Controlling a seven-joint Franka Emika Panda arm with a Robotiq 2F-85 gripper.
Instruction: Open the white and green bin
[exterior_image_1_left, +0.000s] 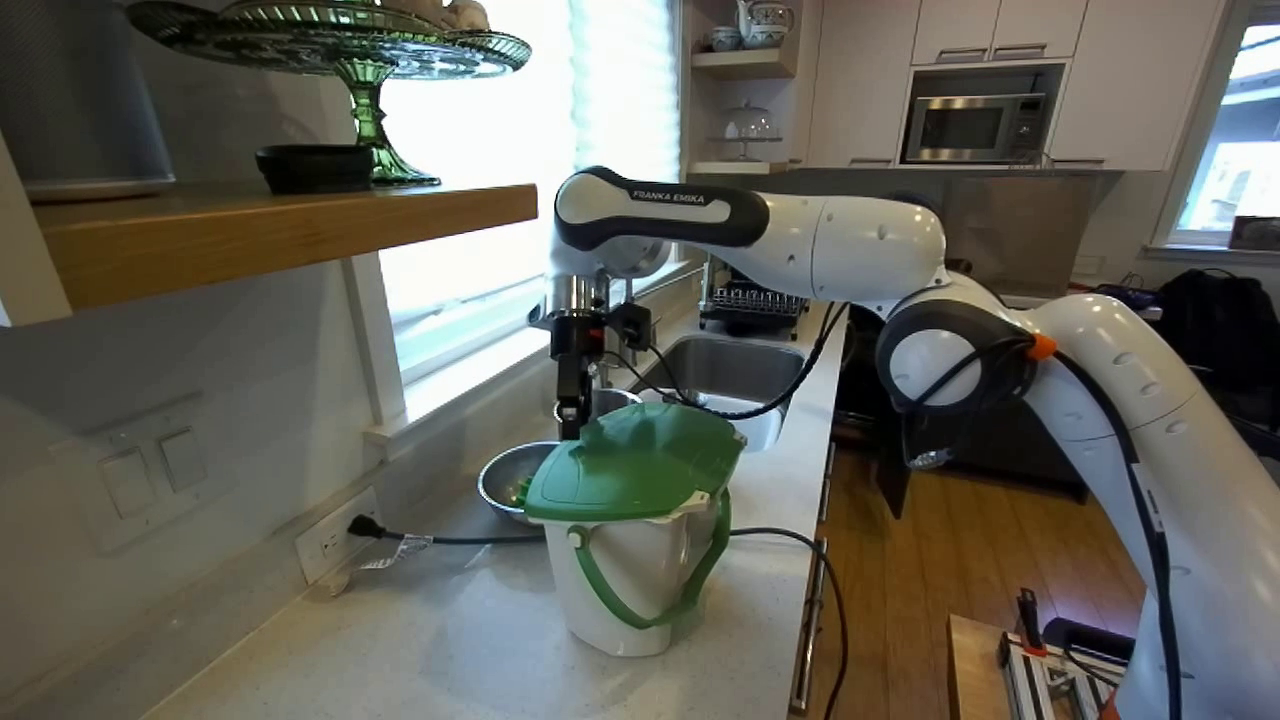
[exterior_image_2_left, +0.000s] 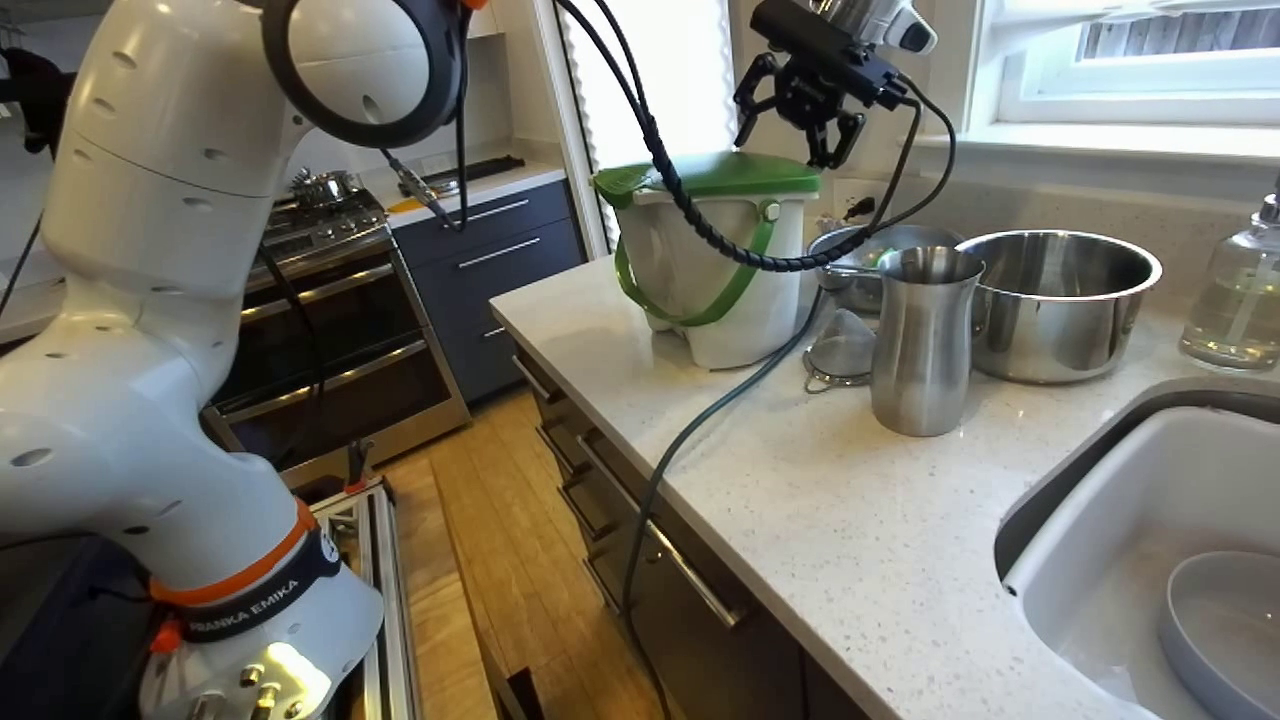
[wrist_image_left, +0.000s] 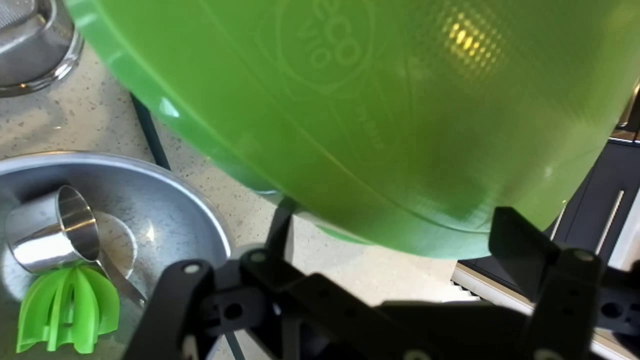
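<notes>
The white and green bin (exterior_image_1_left: 615, 570) stands upright on the counter, with its green lid (exterior_image_1_left: 650, 450) down on the white body. Its green loop handle hangs down at the front. In an exterior view the bin (exterior_image_2_left: 765, 320) is partly crossed by the robot's black cable. My gripper (exterior_image_2_left: 785, 152) points down at the lid's edge on the wall side. In the wrist view the gripper (wrist_image_left: 395, 212) is open with its fingers wide apart and nothing between them. One fingertip is beside the lid's rim, the other overlaps the lid. I cannot tell whether either touches.
A metal bowl (wrist_image_left: 165, 200) holding a metal cup and a green reamer sits beside the bin. A steel pitcher (exterior_image_2_left: 925, 350), a pot (exterior_image_2_left: 1060, 330) and a strainer (exterior_image_2_left: 842, 350) stand nearby. A power cord (exterior_image_1_left: 470, 541) runs past the bin. A wooden shelf (exterior_image_1_left: 300, 245) juts from the wall.
</notes>
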